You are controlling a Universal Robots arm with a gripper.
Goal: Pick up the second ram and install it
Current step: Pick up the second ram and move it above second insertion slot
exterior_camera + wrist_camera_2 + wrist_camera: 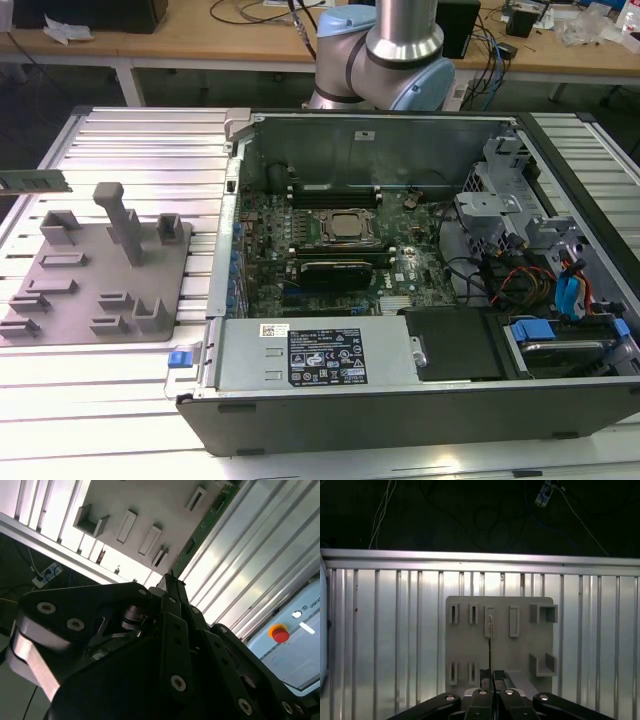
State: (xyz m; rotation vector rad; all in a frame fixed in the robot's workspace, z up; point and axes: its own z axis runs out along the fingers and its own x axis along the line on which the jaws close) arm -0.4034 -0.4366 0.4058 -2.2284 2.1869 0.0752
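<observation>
End grip: black two-finger gripper closed on one end of the slim green circuit-board ram stick.
The stick juts out above the grey plastic fixture plate, well apart from the open grey computer case. Risk: so narrow an end grip may let it pivot or slip, then arrive skewed and bend when pressed.

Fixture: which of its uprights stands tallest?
The capped post in the middle of the far row in the exterior view; the blocks flanking it are much lower. The gripper grips the ram.
</observation>
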